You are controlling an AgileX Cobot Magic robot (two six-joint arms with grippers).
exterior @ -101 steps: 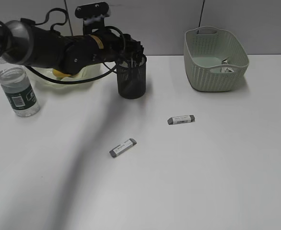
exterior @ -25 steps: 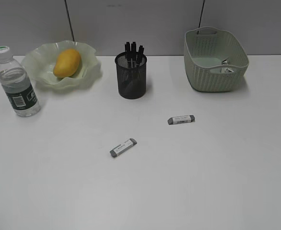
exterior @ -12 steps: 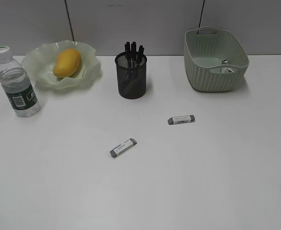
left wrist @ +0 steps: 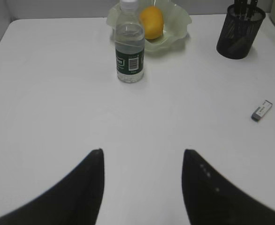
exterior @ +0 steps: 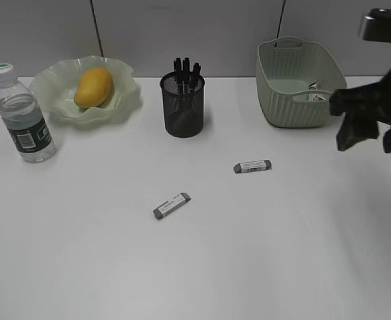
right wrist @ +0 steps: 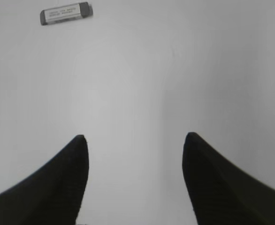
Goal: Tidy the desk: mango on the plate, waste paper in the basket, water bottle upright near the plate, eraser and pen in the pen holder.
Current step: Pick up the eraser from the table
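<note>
The mango [exterior: 93,87] lies on the wavy green plate [exterior: 125,100]. Just left of the plate, the water bottle [exterior: 23,117] stands upright. Dark pens [exterior: 185,68] stick out of the black mesh pen holder [exterior: 183,107]. White waste paper [exterior: 313,93] rests inside the basket [exterior: 299,83]. Two grey erasers lie on the desk, one [exterior: 251,167] mid-right and one [exterior: 171,205] nearer the front. My right gripper [exterior: 371,141] hangs open at the right edge, in front of the basket. In the right wrist view that gripper [right wrist: 133,138] is empty, with an eraser [right wrist: 65,13] ahead to the left. My left gripper [left wrist: 142,154] is open and empty over bare desk.
The left wrist view shows the bottle [left wrist: 129,47], mango [left wrist: 151,21], pen holder [left wrist: 240,35] and an eraser [left wrist: 262,110] far ahead. A grey partition wall runs behind the desk [exterior: 82,267].
My right arm has come into the exterior view from the right edge. Several seconds ago the left arm was at the pen holder; it is now out of that view.
</note>
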